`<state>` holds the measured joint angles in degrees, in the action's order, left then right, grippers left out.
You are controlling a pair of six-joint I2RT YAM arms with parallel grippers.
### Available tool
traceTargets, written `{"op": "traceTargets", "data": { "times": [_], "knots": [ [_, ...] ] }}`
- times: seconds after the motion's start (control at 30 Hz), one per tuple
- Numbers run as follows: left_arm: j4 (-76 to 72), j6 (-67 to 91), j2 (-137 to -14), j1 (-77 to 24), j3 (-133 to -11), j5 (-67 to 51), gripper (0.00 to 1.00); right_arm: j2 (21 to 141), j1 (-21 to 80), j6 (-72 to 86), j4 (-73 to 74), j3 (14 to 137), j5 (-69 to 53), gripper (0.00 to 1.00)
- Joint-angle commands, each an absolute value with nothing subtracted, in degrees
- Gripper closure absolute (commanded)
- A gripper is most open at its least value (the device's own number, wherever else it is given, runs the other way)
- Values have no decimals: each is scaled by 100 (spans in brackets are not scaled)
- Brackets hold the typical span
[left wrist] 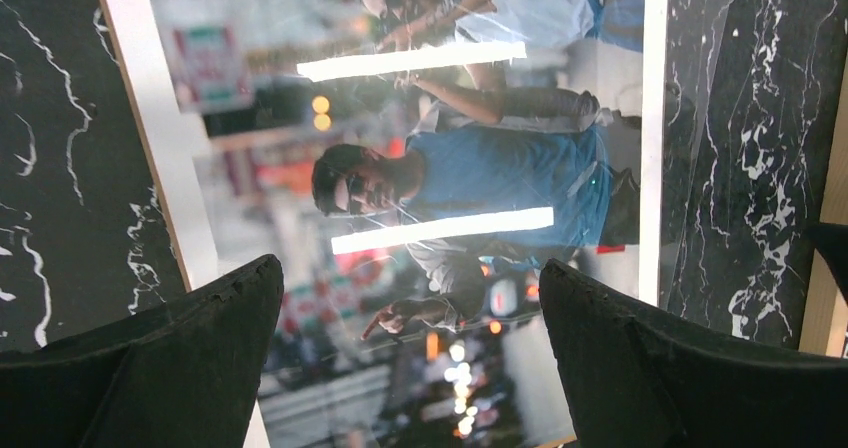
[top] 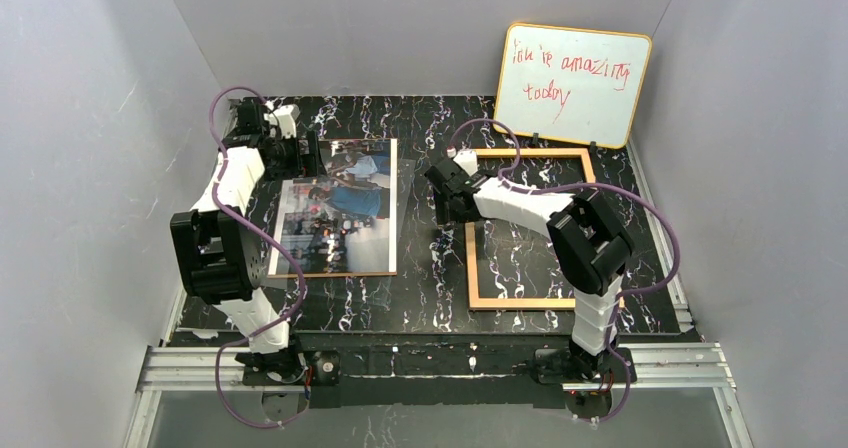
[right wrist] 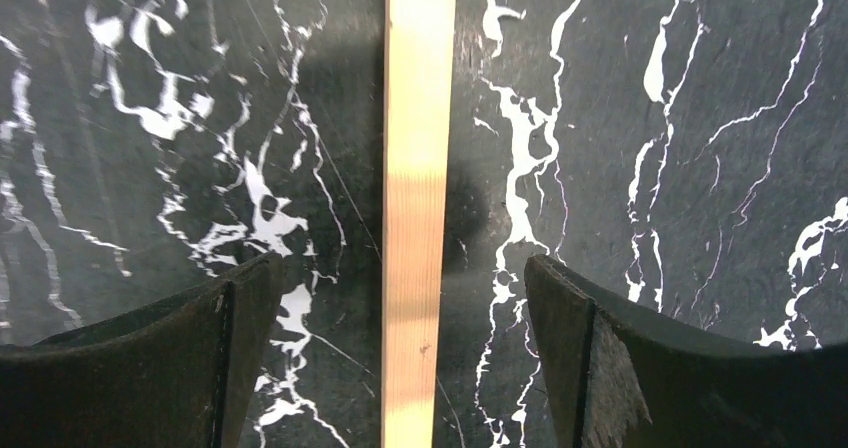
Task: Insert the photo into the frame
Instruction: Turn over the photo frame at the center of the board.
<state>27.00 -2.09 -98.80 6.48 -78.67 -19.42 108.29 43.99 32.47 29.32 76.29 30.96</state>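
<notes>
The photo (top: 345, 213) lies face up at the left of the black marble table, showing people in blue and white. A thin brown edge (top: 330, 275) shows along its near side. A clear sheet seems to lie over it. My left gripper (top: 305, 155) is open and empty just above the photo's far end. In the left wrist view its fingers straddle the print (left wrist: 480, 168). The light-orange frame (top: 520, 301) lies flat at the right, with marble showing through its opening. My right gripper (top: 445, 208) is open over the frame's left rail (right wrist: 418, 168), which runs between its fingers without touching them.
A whiteboard (top: 575, 83) with red handwriting leans on the back wall behind the frame. Grey walls close the table (top: 430, 268) on three sides. A strip of marble separates the photo and the frame.
</notes>
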Motion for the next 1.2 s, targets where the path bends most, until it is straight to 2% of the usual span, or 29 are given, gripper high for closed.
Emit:
{"op": "traceTargets", "data": {
  "times": [0.0,0.83,1.03,1.17],
  "knots": [
    [3203,-362,-9569,644,-7745,-2254,2,10952,4394,3426,3383,7824,3354,1],
    [3734,-677,-9736,289,-7833,-2496,2,11051,4508,4129,2354,6706,2517,29],
    [3722,-775,-9560,283,-7748,-2789,2,10991,4528,4190,2272,6722,2311,41],
    [3712,-764,-9452,290,-7738,-3234,2,10908,4535,4225,2298,6841,2255,53]
  ]
}}
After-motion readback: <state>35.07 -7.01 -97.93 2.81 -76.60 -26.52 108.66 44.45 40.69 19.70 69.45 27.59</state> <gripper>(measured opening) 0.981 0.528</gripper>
